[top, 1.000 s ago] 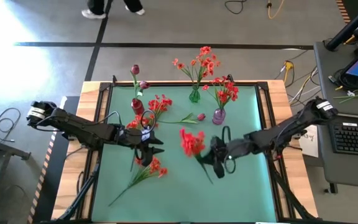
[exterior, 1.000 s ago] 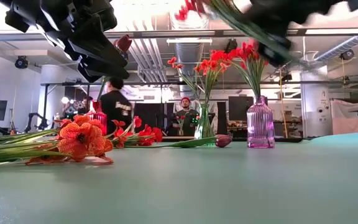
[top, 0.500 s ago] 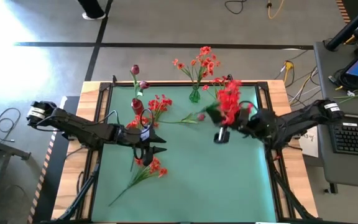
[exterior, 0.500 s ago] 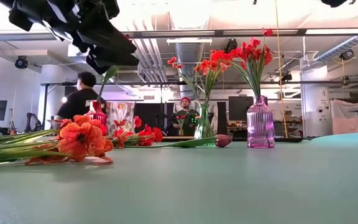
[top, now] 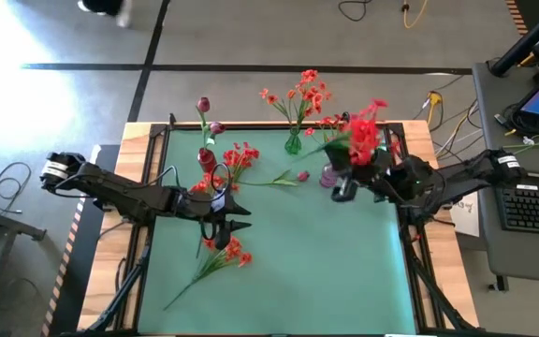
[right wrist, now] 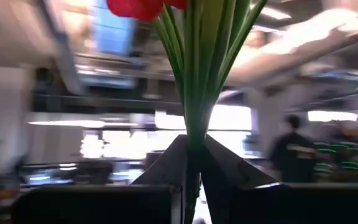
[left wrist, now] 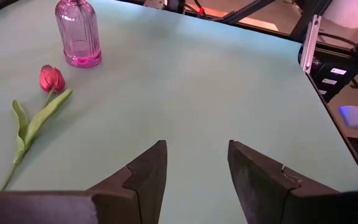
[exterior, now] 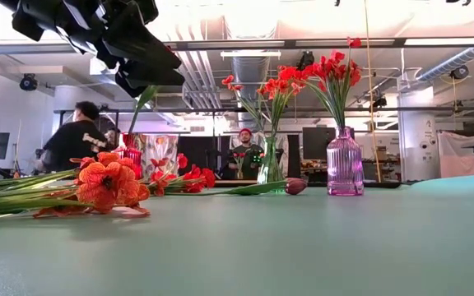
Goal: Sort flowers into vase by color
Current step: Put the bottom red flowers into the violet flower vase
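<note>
My right gripper (top: 351,173) is shut on a bright red cluster flower (top: 364,139), raised over the pink vase (top: 328,176) near the table's far right. Its green stalks (right wrist: 194,81) rise from between the fingers. My left gripper (left wrist: 194,168) is open and hovers above the table's left middle (top: 230,225), touching nothing. An orange-red spray (top: 225,253) lies flat below it. A magenta tulip (left wrist: 51,78) lies on its side beside the pink vase (left wrist: 78,34). A red vase (top: 207,161) holds magenta tulips, and a green vase (top: 293,143) holds orange-red sprays. My right gripper pinches the red cluster's bundle of green stalks (right wrist: 191,140) between its two fingers, below the blossoms (right wrist: 143,7). The flower is lifted clear of the table and stands roughly upright above the fingers, blossoms on top. How far back the stalks reach cannot be seen.
A second orange-red spray (top: 240,155) lies by the red vase. The three vases stand along the far edge. Bare green mat (top: 326,262) spreads over the near and right parts. People move in the room beyond the far edge (exterior: 76,140).
My right gripper has carried the red cluster from the table's middle up and toward the far right, turning it from slanting to upright. It now stands over the pink vase. My left gripper has kept still.
</note>
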Controlling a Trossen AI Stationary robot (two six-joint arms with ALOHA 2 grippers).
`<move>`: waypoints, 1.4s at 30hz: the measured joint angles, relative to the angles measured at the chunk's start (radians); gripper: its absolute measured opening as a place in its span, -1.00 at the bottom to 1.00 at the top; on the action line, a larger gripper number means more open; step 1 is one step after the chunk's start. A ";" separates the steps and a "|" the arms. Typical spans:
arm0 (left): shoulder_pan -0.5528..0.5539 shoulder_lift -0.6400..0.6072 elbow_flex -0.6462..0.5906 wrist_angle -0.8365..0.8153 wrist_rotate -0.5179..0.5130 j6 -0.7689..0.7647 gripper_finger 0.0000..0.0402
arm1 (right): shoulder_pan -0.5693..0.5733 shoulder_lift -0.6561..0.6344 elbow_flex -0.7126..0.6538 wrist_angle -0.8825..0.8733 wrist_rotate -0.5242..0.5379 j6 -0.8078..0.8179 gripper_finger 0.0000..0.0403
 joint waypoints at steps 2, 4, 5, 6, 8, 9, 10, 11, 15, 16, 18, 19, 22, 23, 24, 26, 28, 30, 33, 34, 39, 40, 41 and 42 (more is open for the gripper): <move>0.000 0.000 0.000 0.000 0.000 -0.008 -0.21 | 0.019 -0.014 0.000 -0.026 -0.083 0.024 -0.86; 0.000 0.000 0.000 0.001 -0.005 -0.010 -0.21 | 0.033 -0.029 0.000 -0.054 -0.082 0.030 -0.86; 0.000 0.000 0.000 0.001 -0.015 -0.011 -0.21 | 0.036 -0.039 0.000 -0.069 -0.070 0.027 -0.86; 0.000 0.000 0.000 0.001 -0.023 -0.011 -0.21 | 0.037 -0.047 0.000 -0.077 -0.054 0.025 -0.86; 0.000 0.000 0.000 0.002 -0.033 -0.011 -0.21 | 0.037 -0.060 0.000 -0.095 -0.046 0.027 -0.86; 0.000 0.000 0.000 0.002 -0.034 -0.011 -0.21 | 0.037 -0.065 0.000 -0.103 -0.047 0.029 -0.86; 0.000 0.000 0.000 0.002 -0.034 -0.011 -0.21 | 0.039 -0.068 0.000 -0.112 -0.051 0.028 -0.86; 0.000 0.000 0.000 0.002 -0.034 -0.011 -0.21 | 0.040 -0.071 0.000 -0.122 -0.056 0.027 -0.86; 0.000 0.000 0.000 0.002 -0.034 -0.011 -0.21 | 0.038 -0.072 0.000 -0.134 -0.051 0.028 -0.86; 0.000 0.000 0.000 0.002 -0.034 -0.011 -0.21 | 0.038 -0.072 0.000 -0.136 -0.050 0.027 -0.86; 0.000 0.000 0.000 0.002 -0.034 -0.011 -0.21 | 0.039 -0.073 0.000 -0.142 -0.051 0.027 -0.86; 0.000 0.000 0.000 0.002 -0.034 -0.011 -0.21 | 0.039 -0.074 0.000 -0.146 -0.053 0.028 -0.86; 0.000 0.000 0.000 0.002 -0.034 -0.011 -0.21 | 0.039 -0.076 0.000 -0.152 -0.053 0.029 -0.86; 0.000 0.000 0.000 0.002 -0.036 -0.011 -0.21 | 0.039 -0.076 0.000 -0.152 -0.052 0.036 -0.86; 0.000 0.000 0.000 0.002 -0.041 -0.011 -0.21 | 0.039 -0.076 0.000 -0.156 -0.047 0.053 -0.86; 0.000 0.000 0.000 0.002 -0.048 -0.011 -0.21 | 0.039 -0.090 0.000 -0.226 0.004 0.108 -0.86; 0.000 0.000 0.000 0.002 -0.049 -0.011 -0.21 | 0.039 -0.125 0.013 -0.437 0.058 0.187 -0.86; 0.000 0.000 0.000 0.006 -0.049 -0.011 -0.21 | 0.037 -0.161 0.047 -0.722 0.108 0.334 -0.86; 0.000 0.000 0.000 0.028 -0.049 -0.010 -0.21 | 0.037 -0.202 0.090 -1.068 0.254 0.531 -0.86; 0.000 0.000 0.000 0.036 -0.049 -0.003 -0.21 | 0.039 -0.217 0.097 -1.151 0.329 0.573 -0.86; 0.000 0.000 0.000 0.050 -0.050 0.010 -0.21 | 0.038 -0.291 0.070 -1.364 0.650 0.709 -0.86; 0.000 0.000 0.000 0.050 -0.051 0.011 -0.21 | 0.038 -0.307 0.054 -1.358 0.676 0.718 -0.86; 0.000 0.000 0.000 0.050 -0.051 0.012 -0.21 | 0.038 -0.321 0.040 -1.341 0.690 0.725 -0.86; 0.000 0.000 0.000 0.050 -0.052 0.014 -0.21 | 0.037 -0.334 0.025 -1.320 0.703 0.729 -0.86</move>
